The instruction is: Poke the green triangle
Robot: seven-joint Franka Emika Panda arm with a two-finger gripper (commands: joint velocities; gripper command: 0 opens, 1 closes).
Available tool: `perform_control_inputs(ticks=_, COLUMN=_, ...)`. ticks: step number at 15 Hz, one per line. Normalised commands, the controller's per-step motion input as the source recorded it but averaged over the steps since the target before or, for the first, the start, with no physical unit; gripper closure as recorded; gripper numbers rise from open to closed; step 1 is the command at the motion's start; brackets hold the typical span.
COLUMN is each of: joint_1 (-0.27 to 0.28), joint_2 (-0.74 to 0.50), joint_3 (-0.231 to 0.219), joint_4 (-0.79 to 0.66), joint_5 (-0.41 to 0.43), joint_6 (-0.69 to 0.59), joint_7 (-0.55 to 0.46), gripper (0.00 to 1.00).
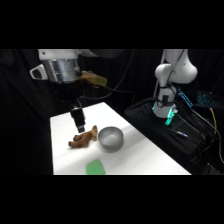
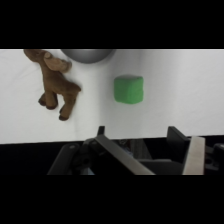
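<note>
The white counter is shown carrying three things, with the white arm's hand held above its far left part, off to the side of a brown plush toy animal. The approach step is judged to be in hand: no contact with the target has yet been made. Just beside the toy stands a grey rounded bowl; its inside appears empty in the side view, and only its rim is caught in the wrist view. The small flat bright-green triangle with rounded corners lies near the counter's front edge, apart from toy and bowl; in the wrist view it sits ahead of the hand. The hand is open. The next move is judged to call for travel ahead, then a descent onto the green piece.
</note>
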Motion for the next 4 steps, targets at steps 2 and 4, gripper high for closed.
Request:
perform_control_inputs(ticks=2, joint_1=0.025, joint_2=-0.25, joint_3=-0.002, joint_4=-0.01, joint_5=0.013, joint_6=-0.2, joint_7=0.01, gripper=0.0)
perform_control_inputs(ticks=4, joint_1=0.024, joint_2=-0.21, joint_3=0.005, joint_4=-0.01, joint_5=0.009, joint_6=-0.16, joint_7=0.0, gripper=0.0)
